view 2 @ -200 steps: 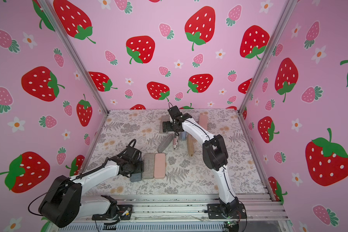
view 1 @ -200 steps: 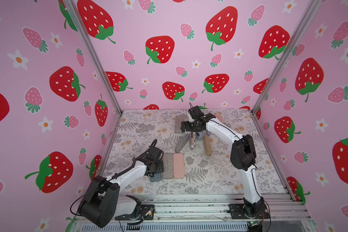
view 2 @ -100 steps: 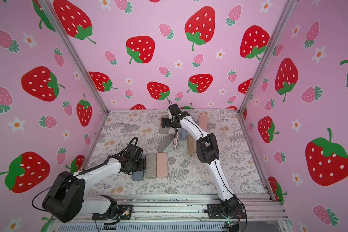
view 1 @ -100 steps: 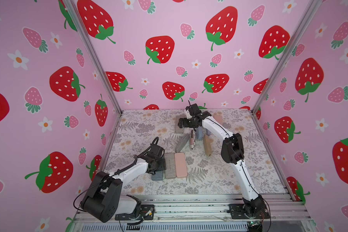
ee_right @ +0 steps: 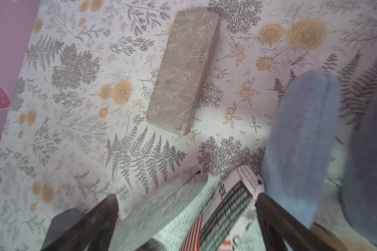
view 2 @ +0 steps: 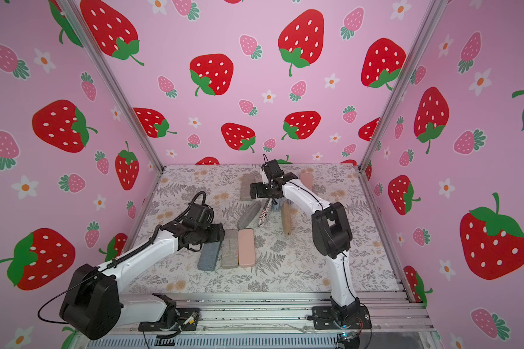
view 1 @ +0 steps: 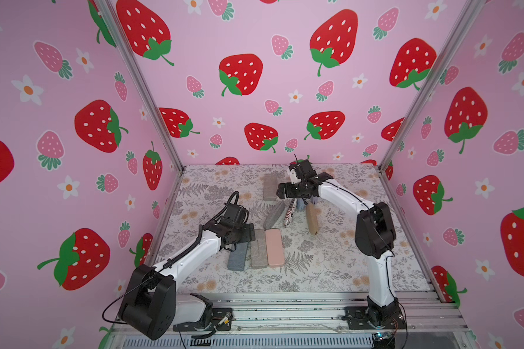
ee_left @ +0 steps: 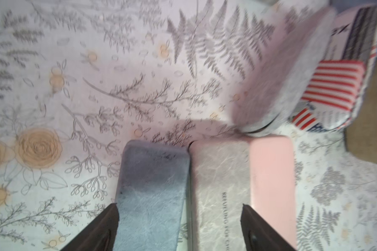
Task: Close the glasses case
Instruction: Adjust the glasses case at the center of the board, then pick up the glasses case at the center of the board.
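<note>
The left arm reaches in low from the near left of the counter, which is covered by a cloth printed with ferns and flowers. The left hand sits over the far ends of a row of three closed cases. In the left wrist view its fingers are spread wide. One finger is at the outer edge of the slate-blue case and the other is over the seam between the pale grey case and the pink case. The hand has hold of nothing. The three cases lie flat, side by side and touching.

Farther back, a brown-grey case lies flat and alone near the rear wall. Nearer the middle, a grey rounded case lies at a slant, and a striped case with red and white bars lies just beside it.

The right hand hangs above the far ends of these two. In the right wrist view its fingers are as far apart as they go, with the tips of the grey rounded case and the striped case between them. It grips neither.

Two blue glasses cases are just to the right of the striped case, under the right wrist and partly hidden by it in both top views. In the right wrist view they show as a lighter blue case and a darker one with cloth between. A tan case lies just beside them, running toward the front. The right arm rises from the near right of the counter and bends over all of these.
</note>
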